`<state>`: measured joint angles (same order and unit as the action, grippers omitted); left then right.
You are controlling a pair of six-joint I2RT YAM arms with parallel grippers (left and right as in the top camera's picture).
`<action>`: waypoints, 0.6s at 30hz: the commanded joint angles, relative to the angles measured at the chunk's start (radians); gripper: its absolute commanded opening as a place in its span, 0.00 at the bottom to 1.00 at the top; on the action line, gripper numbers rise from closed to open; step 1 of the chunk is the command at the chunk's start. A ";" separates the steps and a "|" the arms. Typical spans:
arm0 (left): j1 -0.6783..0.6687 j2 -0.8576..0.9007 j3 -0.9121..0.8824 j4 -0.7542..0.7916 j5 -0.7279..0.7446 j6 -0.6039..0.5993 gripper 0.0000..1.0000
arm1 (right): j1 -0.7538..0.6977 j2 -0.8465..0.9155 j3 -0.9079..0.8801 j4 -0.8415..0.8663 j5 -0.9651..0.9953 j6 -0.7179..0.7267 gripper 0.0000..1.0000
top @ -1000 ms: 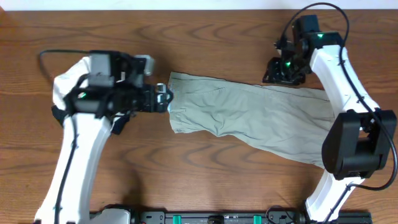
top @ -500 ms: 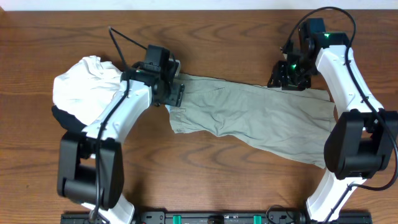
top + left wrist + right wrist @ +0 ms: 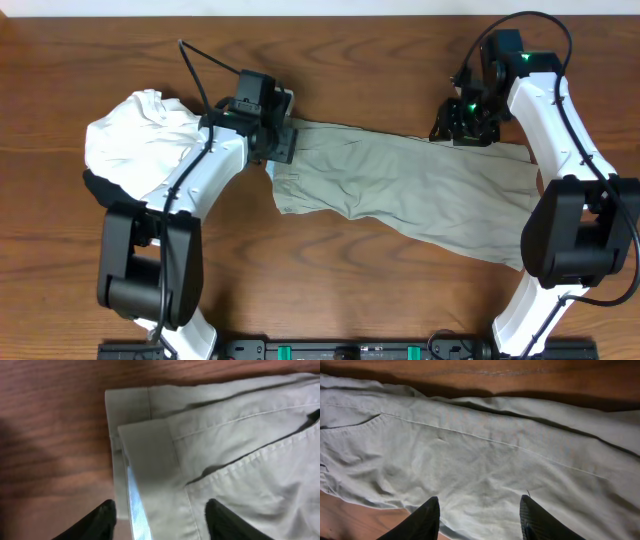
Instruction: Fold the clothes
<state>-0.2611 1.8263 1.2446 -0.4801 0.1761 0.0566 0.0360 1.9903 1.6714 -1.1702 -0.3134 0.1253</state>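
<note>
The clothes, a khaki pair of trousers [image 3: 410,190], lie flat across the table's middle, waistband to the left. My left gripper [image 3: 281,141] stands over the waistband's upper left corner. In the left wrist view its jaws are open [image 3: 162,517] and straddle the waistband edge [image 3: 150,445], where a shiny pale-blue strip [image 3: 137,505] shows. My right gripper [image 3: 462,124] hovers at the trousers' far edge. In the right wrist view it is open [image 3: 479,512] over a wrinkled trouser leg [image 3: 485,455], with nothing pinched between the black fingers [image 3: 534,519].
A crumpled white garment [image 3: 140,140] lies at the left beside the left arm, with a bit of black garment [image 3: 94,186] under its near edge. Bare wooden table [image 3: 330,290] surrounds the trousers. The arm bases stand at the front edge.
The left arm has swung round, uncovering the white garment, and its gripper moved down to above the waistband's corner with jaws narrowing. The right gripper shifted slightly right.
</note>
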 commanded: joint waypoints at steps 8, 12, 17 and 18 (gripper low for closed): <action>0.000 0.082 0.016 0.085 0.034 0.014 0.49 | 0.005 0.003 0.000 -0.005 -0.009 0.009 0.49; -0.001 0.097 0.016 0.097 0.063 0.014 0.40 | 0.004 0.003 0.000 -0.008 -0.009 0.009 0.47; -0.002 0.121 0.016 0.093 0.064 0.013 0.20 | 0.004 0.003 0.000 -0.013 -0.009 0.008 0.45; -0.002 0.121 0.016 0.093 0.068 0.013 0.19 | 0.004 0.003 0.000 -0.013 -0.009 0.009 0.45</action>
<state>-0.2611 1.9247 1.2446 -0.3851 0.2287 0.0605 0.0360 1.9903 1.6714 -1.1816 -0.3149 0.1257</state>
